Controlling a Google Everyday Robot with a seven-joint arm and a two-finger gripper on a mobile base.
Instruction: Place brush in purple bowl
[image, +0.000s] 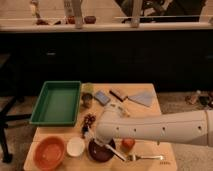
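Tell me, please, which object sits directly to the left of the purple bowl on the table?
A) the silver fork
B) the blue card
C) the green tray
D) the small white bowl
D: the small white bowl sits immediately left of the purple bowl, with the orange bowl further left; the gripper hangs over the purple bowl's rim.

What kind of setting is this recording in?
Probably a kitchen or canteen test area: a long dark counter, a wooden table with a green plastic tray and round purple bowl. The pincer sits just above that bowl.
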